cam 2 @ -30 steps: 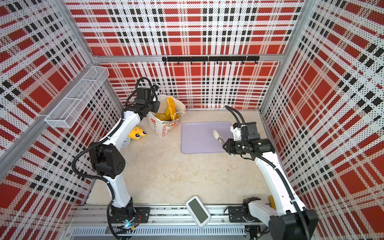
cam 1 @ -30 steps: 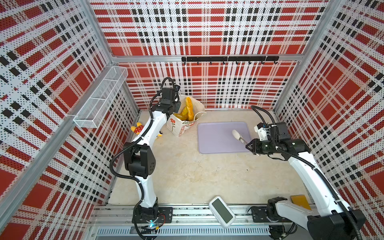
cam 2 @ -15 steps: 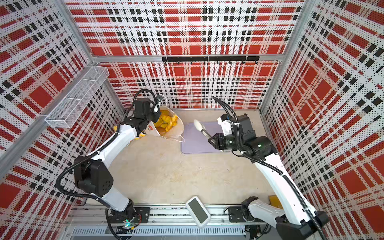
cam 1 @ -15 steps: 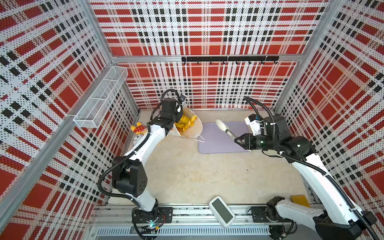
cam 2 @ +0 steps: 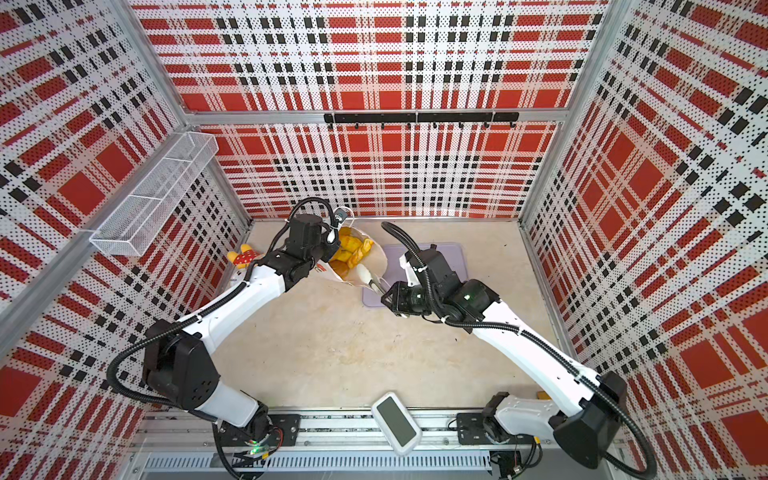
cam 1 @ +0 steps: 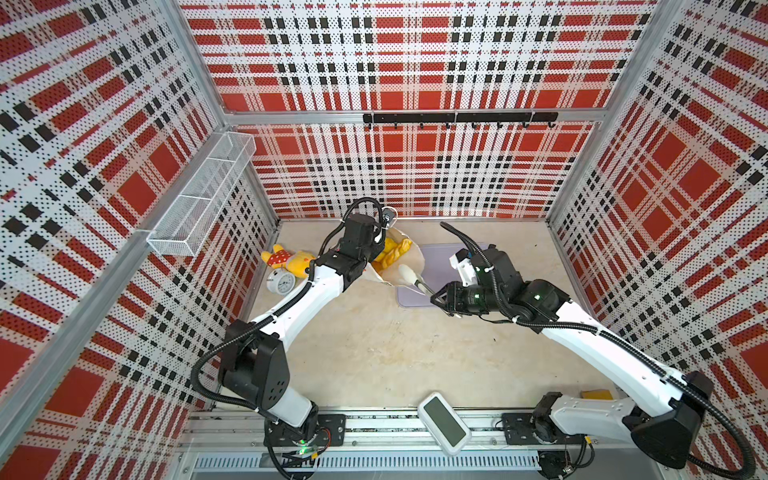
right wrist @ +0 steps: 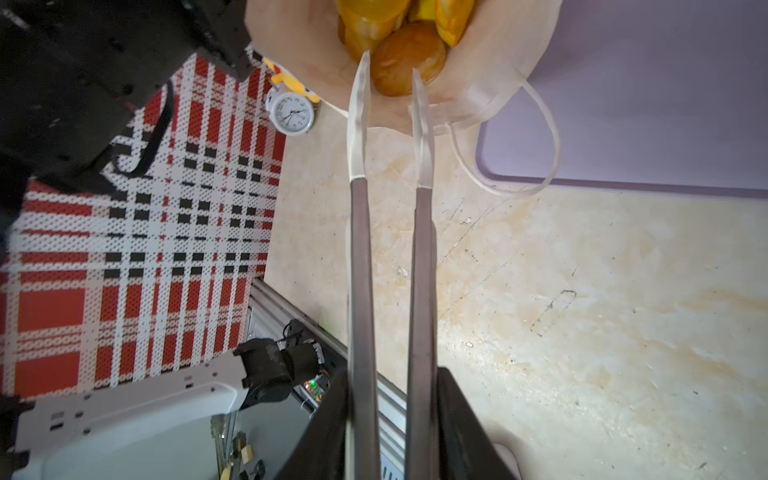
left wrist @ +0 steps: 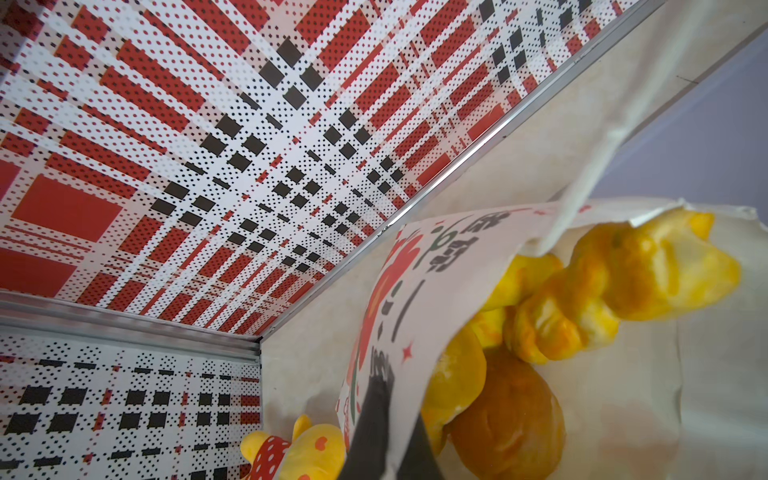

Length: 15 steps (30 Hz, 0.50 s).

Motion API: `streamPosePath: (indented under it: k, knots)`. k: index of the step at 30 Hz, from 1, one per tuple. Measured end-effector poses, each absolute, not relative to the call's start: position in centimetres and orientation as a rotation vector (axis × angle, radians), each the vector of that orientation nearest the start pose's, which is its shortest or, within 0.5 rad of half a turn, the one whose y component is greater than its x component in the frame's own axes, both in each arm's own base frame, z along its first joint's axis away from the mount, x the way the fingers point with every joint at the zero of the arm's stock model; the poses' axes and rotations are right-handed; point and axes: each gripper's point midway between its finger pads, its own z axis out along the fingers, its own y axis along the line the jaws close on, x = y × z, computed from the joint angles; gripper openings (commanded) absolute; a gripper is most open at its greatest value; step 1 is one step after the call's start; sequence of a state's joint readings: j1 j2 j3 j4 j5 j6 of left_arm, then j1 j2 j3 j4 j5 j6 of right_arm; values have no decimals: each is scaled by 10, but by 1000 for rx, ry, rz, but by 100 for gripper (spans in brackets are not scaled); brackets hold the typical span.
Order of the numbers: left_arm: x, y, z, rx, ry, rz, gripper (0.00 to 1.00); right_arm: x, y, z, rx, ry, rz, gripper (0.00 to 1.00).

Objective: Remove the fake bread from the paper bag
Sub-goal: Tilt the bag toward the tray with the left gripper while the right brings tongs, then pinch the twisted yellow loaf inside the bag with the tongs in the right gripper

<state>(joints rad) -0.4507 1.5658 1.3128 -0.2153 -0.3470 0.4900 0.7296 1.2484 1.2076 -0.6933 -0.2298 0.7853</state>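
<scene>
The paper bag (cam 1: 415,259) (cam 2: 379,262) leans over with its mouth toward the right arm. Glossy yellow fake bread (cam 1: 391,252) (cam 2: 351,249) (left wrist: 582,307) and a round brown bun (left wrist: 511,419) (right wrist: 409,58) fill it. My left gripper (cam 1: 369,266) (left wrist: 395,449) is shut on the bag's printed edge, the paper pinched between its black fingers. My right gripper (cam 1: 438,297) (right wrist: 390,415) is shut on long tongs (cam 1: 408,276) (cam 2: 365,275) (right wrist: 361,249). The pale tong tips stand apart inside the bag's mouth, one at the brown bun's edge, the other in front of it; contact cannot be told.
A lilac mat (cam 1: 442,266) lies under and right of the bag. A yellow plush toy (cam 1: 291,259) and a white alarm clock (cam 1: 280,283) sit by the left wall. A wire basket (cam 1: 199,199) hangs on that wall. A white device (cam 1: 442,422) lies at the front rail.
The left arm has tipped the bag over toward the right and drawn it forward. The right arm has carried the tongs from above the mat leftward into the bag's mouth.
</scene>
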Motion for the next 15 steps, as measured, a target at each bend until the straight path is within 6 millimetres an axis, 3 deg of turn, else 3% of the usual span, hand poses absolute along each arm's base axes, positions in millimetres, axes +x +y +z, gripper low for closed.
streamPosePath:
  k: [15]
  knots:
    - [454, -162, 264, 657, 1932, 342, 0, 299, 284, 229, 88, 2474, 837, 38]
